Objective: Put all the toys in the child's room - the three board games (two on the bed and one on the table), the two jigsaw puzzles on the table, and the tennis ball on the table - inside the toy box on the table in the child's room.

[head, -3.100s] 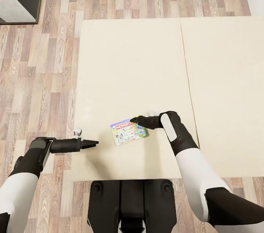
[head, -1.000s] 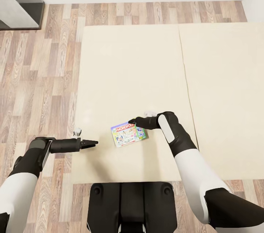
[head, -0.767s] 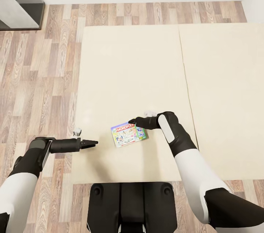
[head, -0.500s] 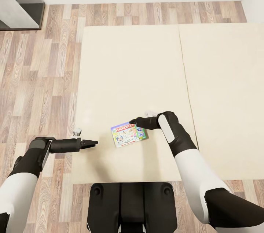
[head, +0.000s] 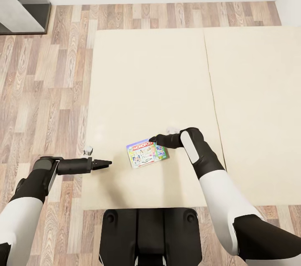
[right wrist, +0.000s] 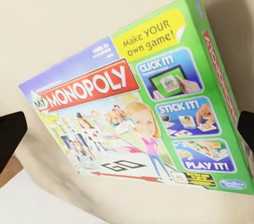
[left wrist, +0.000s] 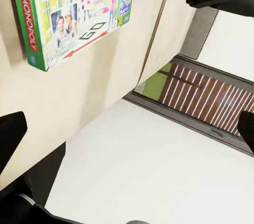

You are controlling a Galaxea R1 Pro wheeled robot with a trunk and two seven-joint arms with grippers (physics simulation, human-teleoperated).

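Monopoly board game (head: pixel 147 153) flat on bare beige bed (head: pixel 150 73), nothing around.

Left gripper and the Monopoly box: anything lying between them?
Nothing; in the head view only bare bed cover separates the left gripper from the Monopoly box.

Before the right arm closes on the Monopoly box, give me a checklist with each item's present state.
1. Monopoly box lies flat on the bed: ok.
2. Right end effector sits at the box's far right corner: ok.
3. Right end effector is open, its fingertips wide to either side of the box in the right wrist view: ok.
4. Fingertips straddle a box edge low enough to grip: cannot tell.
5. Left end effector is apart from the box, near the bed's left edge: ok.
6. Bed surface around the box is free of other items: ok.
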